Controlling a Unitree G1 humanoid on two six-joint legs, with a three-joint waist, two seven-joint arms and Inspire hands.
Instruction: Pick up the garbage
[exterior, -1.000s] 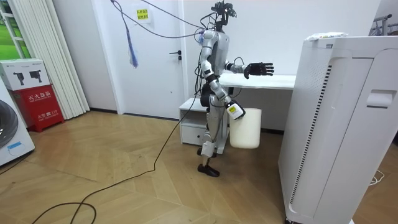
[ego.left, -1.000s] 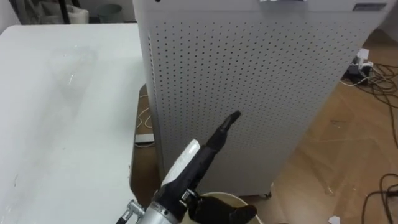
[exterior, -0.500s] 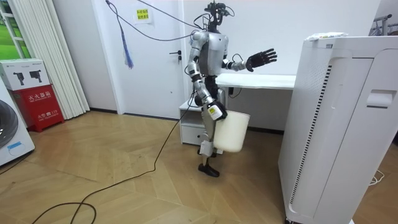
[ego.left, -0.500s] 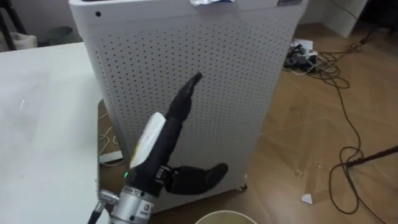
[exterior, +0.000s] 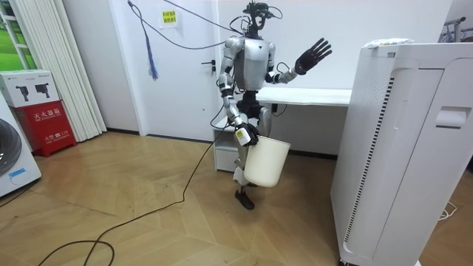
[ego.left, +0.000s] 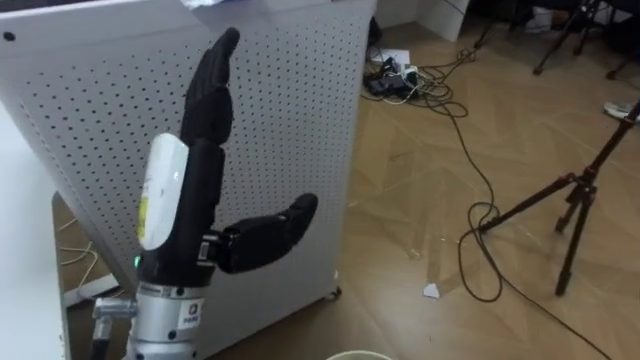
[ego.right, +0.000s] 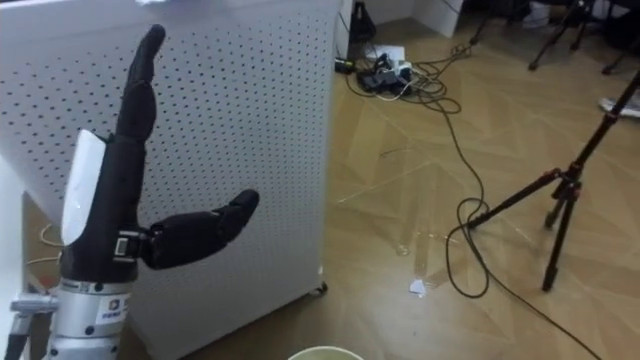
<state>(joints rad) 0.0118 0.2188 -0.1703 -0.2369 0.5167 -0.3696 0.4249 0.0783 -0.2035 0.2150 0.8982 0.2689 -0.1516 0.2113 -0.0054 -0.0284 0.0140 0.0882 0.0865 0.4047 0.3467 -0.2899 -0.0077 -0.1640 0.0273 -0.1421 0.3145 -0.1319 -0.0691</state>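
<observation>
- Cream bucket [ego.left: 358, 356]: the rim shows at 6 o'clock in the eye views, nearest the robot. In the room view it hangs clear of the floor, tilted. The right hand [exterior: 243, 136] grasps it at the rim.
- Left hand [ego.left: 200, 190]: at 9 o'clock, raised and released. The fingers are straight and point to 12 o'clock, with the thumb spread toward 3 o'clock. It holds nothing.
- Perforated white cabinet [ego.left: 290, 120]: directly behind the left hand, filling 9 to 12 o'clock.
- White scrap [ego.left: 430, 291]: on the wooden floor [ego.left: 400, 200] at 4 o'clock, near the cabinet's foot but apart from it. It is too small to tell its long axis.
- Black cable [ego.left: 470, 150]: runs across the floor from 1 to 4 o'clock. A tripod [ego.left: 575, 200] stands at 3 o'clock, beyond the scrap.
- Crumpled white litter [exterior: 386, 43]: lies flat on the cabinet's top, a short way beyond the left hand's fingertips. Its long axis runs along the top edge, from the room view's left to its right.
- Change from half a second ago: the camera has turned, so the cabinet now sits further toward 9 o'clock. The left hand stands higher and more upright. The bucket tilts more.
</observation>
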